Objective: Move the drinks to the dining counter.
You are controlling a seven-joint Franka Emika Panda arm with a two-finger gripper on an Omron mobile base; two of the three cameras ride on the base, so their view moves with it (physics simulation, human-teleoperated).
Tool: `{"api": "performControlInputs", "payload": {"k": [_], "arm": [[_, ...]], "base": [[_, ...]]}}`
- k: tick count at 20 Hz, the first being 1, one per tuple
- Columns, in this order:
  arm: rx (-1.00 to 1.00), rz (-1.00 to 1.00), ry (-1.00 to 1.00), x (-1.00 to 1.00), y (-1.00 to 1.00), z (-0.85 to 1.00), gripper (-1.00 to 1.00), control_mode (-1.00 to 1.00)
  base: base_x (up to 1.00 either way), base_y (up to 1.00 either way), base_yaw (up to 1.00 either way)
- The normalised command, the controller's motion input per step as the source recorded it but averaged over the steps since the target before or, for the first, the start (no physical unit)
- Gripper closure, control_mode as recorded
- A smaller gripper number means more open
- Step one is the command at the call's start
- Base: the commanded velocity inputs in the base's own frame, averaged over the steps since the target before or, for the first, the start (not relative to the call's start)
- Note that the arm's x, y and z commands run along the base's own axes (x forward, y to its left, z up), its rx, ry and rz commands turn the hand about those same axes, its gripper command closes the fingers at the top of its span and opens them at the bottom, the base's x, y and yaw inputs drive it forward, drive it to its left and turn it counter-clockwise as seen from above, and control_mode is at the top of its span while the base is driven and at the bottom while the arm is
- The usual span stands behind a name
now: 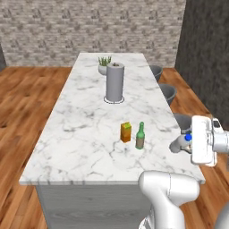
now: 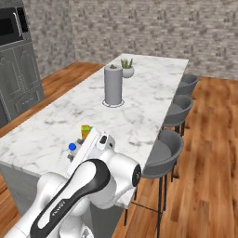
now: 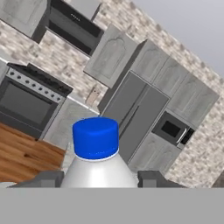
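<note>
Gripper (image 3: 99, 178) clamps the water bottle (image 3: 97, 153); lower it upright onto the dining counter (image 1: 85, 129), at 3 o'clock from the green bottle (image 1: 140, 136), before releasing.

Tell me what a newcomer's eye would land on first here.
First, the water bottle with its blue cap, held between the end effector's fingers right in front of the hand camera, at the island's near right edge. Next, the orange carton and green bottle standing side by side mid-island, with the tall grey paper towel roll behind them.
</note>
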Motion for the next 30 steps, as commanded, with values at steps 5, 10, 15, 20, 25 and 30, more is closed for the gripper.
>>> {"api": "performControlInputs", "payload": {"k": [5,10,15,20,25,30], "arm": [[0.0,-0.17,0.1,0.59,0.0,-0.29,1.0,-1.0],[0.03,-0.14,0.16,0.51,0.0,-0.33,1.0,-1.0],[0.11,-0.08,0.14,0.29,0.0,-0.29,1.0,-1.0],[0.13,-0.02,0.11,0.18,0.0,-0.16,1.0,-1.0],[0.1,0.0,0.02,0.14,0.0,-0.09,1.0,-1.0],[0.0,-0.01,0.0,0.12,-0.08,-0.06,1.0,-1.0]], "base": [[0.0,0.0,0.0],[0.0,0.0,0.0],[0.0,0.0,0.0],[0.0,0.0,0.0],[0.0,0.0,0.0],[0.0,0.0,0.0]]}}
